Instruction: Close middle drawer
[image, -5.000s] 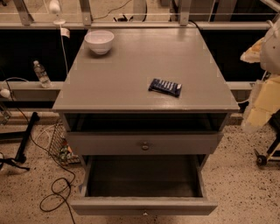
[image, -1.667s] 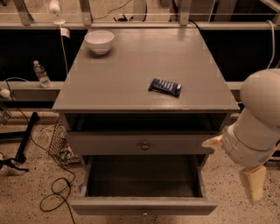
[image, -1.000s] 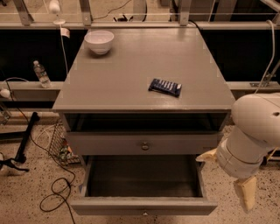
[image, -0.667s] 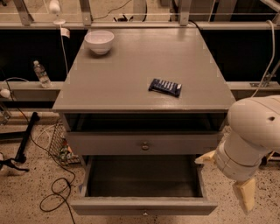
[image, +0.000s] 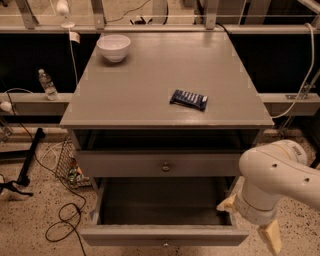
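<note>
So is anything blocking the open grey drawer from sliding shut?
Nothing visible does. The grey wooden middle drawer looks empty inside, and the white arm's gripper hangs close beside one front corner, with nothing between them.

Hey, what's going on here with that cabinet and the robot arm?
A one-armed robot is set to close the middle drawer of a grey cabinet. That drawer is pulled far out, below the top drawer. The pincer hangs low by the middle drawer's right front corner; contact isn't clear. A white bowl and a dark packet sit on top.
</note>
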